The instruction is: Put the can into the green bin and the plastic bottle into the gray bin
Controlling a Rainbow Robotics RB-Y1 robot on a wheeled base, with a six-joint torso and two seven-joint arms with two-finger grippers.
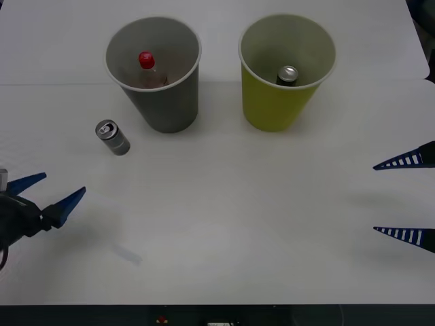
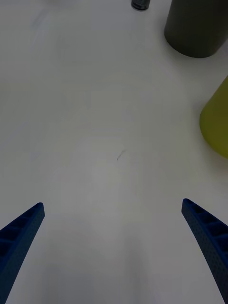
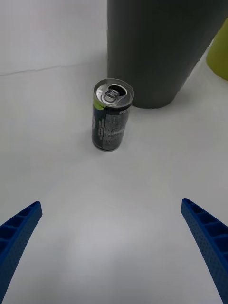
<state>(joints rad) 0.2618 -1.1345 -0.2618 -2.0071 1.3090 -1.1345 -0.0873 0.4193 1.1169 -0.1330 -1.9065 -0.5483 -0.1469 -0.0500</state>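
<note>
Fingers of left gripper (image 1: 56, 192) and right gripper (image 1: 408, 198) spread, empty, at opposite surface (image 1: 238, 224) edges. Can (image 1: 113, 137) upright beside gray bin (image 1: 163, 102), which holds plastic bottle (image 1: 148, 70); green bin (image 1: 275, 102) holds another can (image 1: 287, 75).

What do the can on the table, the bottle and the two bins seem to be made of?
Can on the table: metal, likely aluminium; shiny pull-tab top, dark printed side.
Bottle in the gray bin: clear plastic, see-through body, red cap.
Gray bin and green bin: smooth matte walls, pale insides; perhaps plastic or coated paper, hard to tell.
</note>
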